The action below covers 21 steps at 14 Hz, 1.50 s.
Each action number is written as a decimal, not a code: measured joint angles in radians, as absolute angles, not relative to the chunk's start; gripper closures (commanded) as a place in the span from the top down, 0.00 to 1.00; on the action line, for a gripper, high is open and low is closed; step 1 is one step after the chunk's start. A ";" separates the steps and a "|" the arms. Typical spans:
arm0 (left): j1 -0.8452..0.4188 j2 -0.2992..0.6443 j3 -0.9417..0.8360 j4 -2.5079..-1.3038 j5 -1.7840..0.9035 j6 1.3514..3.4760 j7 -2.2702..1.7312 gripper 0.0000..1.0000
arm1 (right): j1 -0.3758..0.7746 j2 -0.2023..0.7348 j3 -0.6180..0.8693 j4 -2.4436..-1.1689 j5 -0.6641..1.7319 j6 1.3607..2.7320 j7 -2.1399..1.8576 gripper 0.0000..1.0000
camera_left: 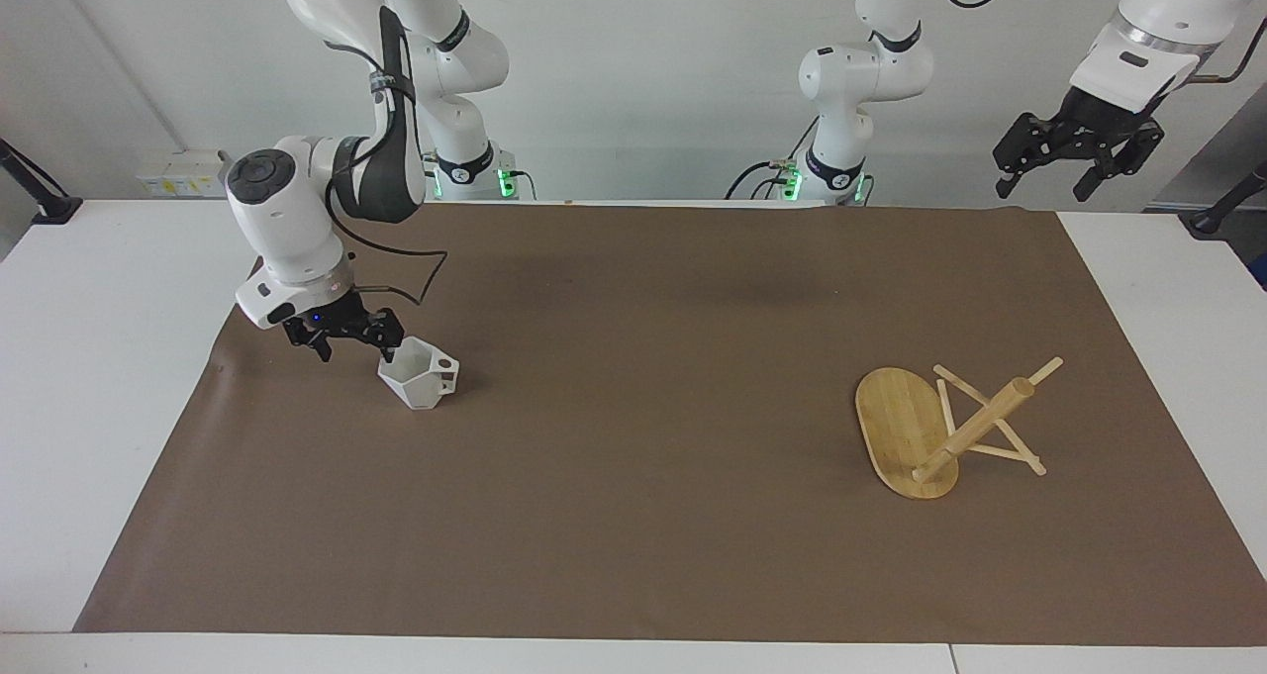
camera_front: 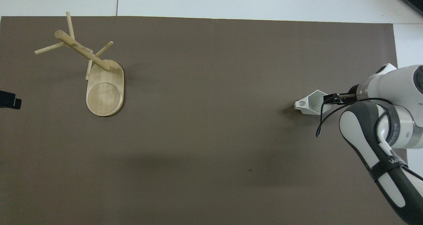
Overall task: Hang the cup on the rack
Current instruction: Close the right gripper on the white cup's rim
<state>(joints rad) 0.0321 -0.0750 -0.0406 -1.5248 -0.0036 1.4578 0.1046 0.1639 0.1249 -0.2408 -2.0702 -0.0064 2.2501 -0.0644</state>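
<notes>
Right claw (camera_left: 353,342) low at the cup (camera_left: 419,377), fingers spread; one finger looks to be at the cup's rim on the side toward the right arm's end of the bench (camera_left: 119,357), contact unclear. In the overhead view its dark tip overlaps the rim. Cup upright on the brown mat (camera_left: 633,436), open top up, nothing visible inside, blocky handle with round hole pointing toward mid-bench. Black cable loops off the right wrist well above the mat.

Left claw (camera_left: 1077,159) held high over the middle of the side edge at the left arm's end, fingers spread, holding nothing, waiting.

Rack (camera_left: 945,427) a little farther from the robots than the cup, well apart from it, toward the left arm's end. Oval base flat on the mat, post and pegs bare. Open mat between cup and rack.
</notes>
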 measured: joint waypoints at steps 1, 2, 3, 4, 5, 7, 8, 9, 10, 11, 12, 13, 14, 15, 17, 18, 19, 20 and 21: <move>0.032 -0.075 -0.041 -1.525 -0.004 1.458 0.105 1.00 | 0.164 0.130 -0.240 -2.070 -0.006 2.251 -0.064 1.00; 0.032 -0.075 -0.041 -1.525 -0.004 1.458 0.105 1.00 | 0.164 0.133 -0.240 -2.071 -0.003 2.252 -0.064 1.00; 0.032 -0.075 -0.041 -1.525 -0.004 1.458 0.105 1.00 | 0.164 0.136 -0.240 -2.071 0.011 2.256 -0.064 1.00; 0.032 -0.075 -0.041 -1.526 -0.004 1.458 0.105 1.00 | 0.164 0.140 -0.240 -2.071 0.030 2.263 -0.064 1.00; 0.032 -0.075 -0.041 -1.526 -0.004 1.458 0.105 1.00 | 0.164 0.143 -0.240 -2.071 0.042 2.269 -0.064 1.00; 0.032 -0.075 -0.041 -1.526 -0.004 1.458 0.105 1.00 | 0.164 0.145 -0.240 -2.072 0.050 2.283 -0.064 1.00; 0.032 -0.075 -0.041 -1.526 -0.004 1.458 0.105 1.00 | 0.164 0.145 -0.240 -2.072 0.052 2.285 -0.064 0.98; 0.032 -0.075 -0.041 -1.526 -0.004 1.458 0.105 1.00 | 0.164 0.145 -0.240 -2.072 0.052 2.285 -0.064 0.91; 0.032 -0.075 -0.041 -1.526 -0.004 1.458 0.105 1.00 | 0.164 0.145 -0.240 -2.072 0.053 2.286 -0.064 0.84; 0.032 -0.075 -0.041 -1.526 -0.004 1.458 0.105 1.00 | 0.164 0.145 -0.240 -2.072 0.053 2.287 -0.064 0.76; 0.032 -0.075 -0.041 -1.527 -0.004 1.458 0.105 1.00 | 0.165 0.146 -0.239 -2.072 0.053 2.291 -0.064 0.70; 0.032 -0.075 -0.041 -1.527 -0.004 1.458 0.105 1.00 | 0.167 0.146 -0.238 -2.072 0.053 2.294 -0.064 0.57; 0.032 -0.075 -0.041 -1.527 -0.004 1.458 0.105 1.00 | 0.169 0.147 -0.234 -2.072 0.053 2.296 -0.064 0.48; 0.032 -0.075 -0.041 -1.527 -0.004 1.458 0.105 1.00 | 0.172 0.147 -0.231 -2.072 0.053 2.296 -0.064 0.36; 0.032 -0.075 -0.041 -1.529 -0.004 1.458 0.105 1.00 | 0.179 0.148 -0.228 -2.072 0.053 2.296 -0.064 0.06; 0.032 -0.076 -0.041 -1.530 -0.004 1.458 0.105 1.00 | 0.179 0.149 -0.228 -2.072 0.054 2.296 -0.064 0.00; 0.032 -0.076 -0.041 -1.532 -0.004 1.458 0.105 1.00 | 0.179 0.150 -0.228 -2.072 0.055 2.296 -0.057 0.00; 0.032 -0.077 -0.041 -1.535 -0.004 1.458 0.105 1.00 | 0.179 0.150 -0.228 -2.072 0.056 2.296 -0.045 0.00; 0.032 -0.077 -0.041 -1.538 -0.004 1.458 0.105 1.00 | 0.180 0.146 -0.226 -2.069 0.064 2.296 -0.039 0.00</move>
